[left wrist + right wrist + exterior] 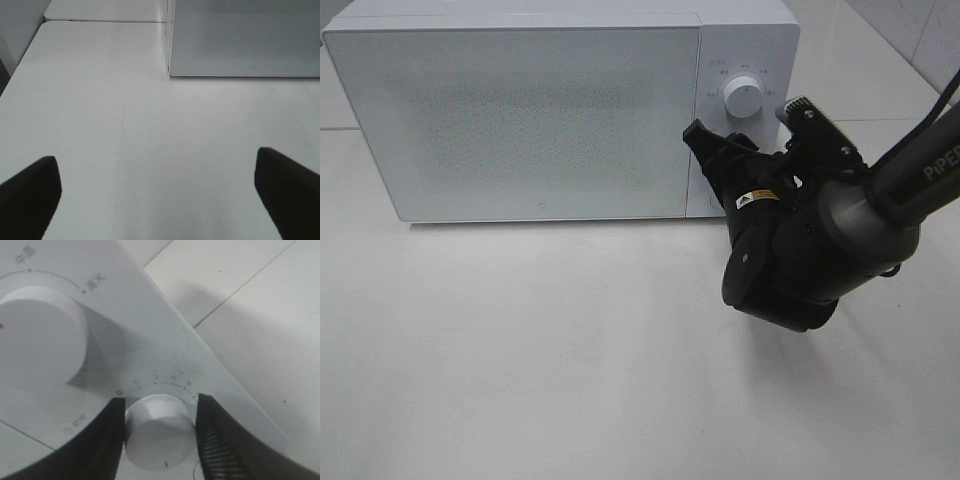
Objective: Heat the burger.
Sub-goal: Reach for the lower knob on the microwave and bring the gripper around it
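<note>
The right gripper (159, 407), the nearer arm, has its jaws clamped on the microwave's (520, 120) lower dial (157, 440), whose axis faces the wrist, while the left gripper (157, 187) hangs with jaws wide apart above the counter (520, 350); the burger is unseen, presumably behind the shut door.

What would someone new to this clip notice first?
A big white microwave, door closed, fills the back of the table. The right gripper is at its control panel, jaws closed on either side of the lower knob. The left gripper hovers open over the table near the microwave's front corner.
</note>
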{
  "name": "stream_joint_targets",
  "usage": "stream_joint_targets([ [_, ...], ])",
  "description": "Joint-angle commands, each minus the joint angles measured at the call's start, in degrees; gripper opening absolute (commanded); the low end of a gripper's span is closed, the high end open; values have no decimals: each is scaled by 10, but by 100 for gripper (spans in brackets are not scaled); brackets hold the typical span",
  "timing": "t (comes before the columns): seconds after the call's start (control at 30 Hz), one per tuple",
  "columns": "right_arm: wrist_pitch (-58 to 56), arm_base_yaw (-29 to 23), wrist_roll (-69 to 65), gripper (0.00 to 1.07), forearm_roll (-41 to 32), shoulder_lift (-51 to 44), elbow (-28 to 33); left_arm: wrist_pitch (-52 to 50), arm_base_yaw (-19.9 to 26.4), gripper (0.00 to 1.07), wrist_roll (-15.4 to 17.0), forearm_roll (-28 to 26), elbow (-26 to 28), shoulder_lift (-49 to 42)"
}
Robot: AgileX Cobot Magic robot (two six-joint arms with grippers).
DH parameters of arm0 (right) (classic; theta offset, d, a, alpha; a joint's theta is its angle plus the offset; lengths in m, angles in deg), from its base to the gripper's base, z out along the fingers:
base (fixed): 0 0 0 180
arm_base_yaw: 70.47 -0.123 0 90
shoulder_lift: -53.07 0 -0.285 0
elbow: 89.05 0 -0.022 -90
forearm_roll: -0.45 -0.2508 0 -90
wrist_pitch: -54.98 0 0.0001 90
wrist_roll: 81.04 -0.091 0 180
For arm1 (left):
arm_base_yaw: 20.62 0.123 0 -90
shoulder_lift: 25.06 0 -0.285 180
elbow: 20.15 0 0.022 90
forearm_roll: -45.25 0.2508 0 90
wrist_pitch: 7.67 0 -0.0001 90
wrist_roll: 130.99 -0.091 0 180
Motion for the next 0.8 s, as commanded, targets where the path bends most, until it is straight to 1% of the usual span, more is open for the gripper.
stream_joint_targets([
  [0.03,8,-2,-89,3,84,1,-7,1,1,98,3,-1,-2,-15],
  [0.07,5,-2,-116,3,86,1,-7,1,1,98,3,-1,-2,-15],
  [0.23,-9,-2,-164,3,86,1,-7,1,1,98,3,-1,-2,-15],
  [0.27,-17,-2,-193,3,87,1,-7,1,1,98,3,-1,-2,-15],
  [0.4,-21,-2,-227,3,89,1,-7,1,1,98,3,-1,-2,-15],
  [0.73,-25,-2,-217,4,94,1,-7,1,1,98,3,-1,-2,-15],
  [0.8,-34,-2,-240,5,88,1,-7,1,1,98,3,-1,-2,-15],
])
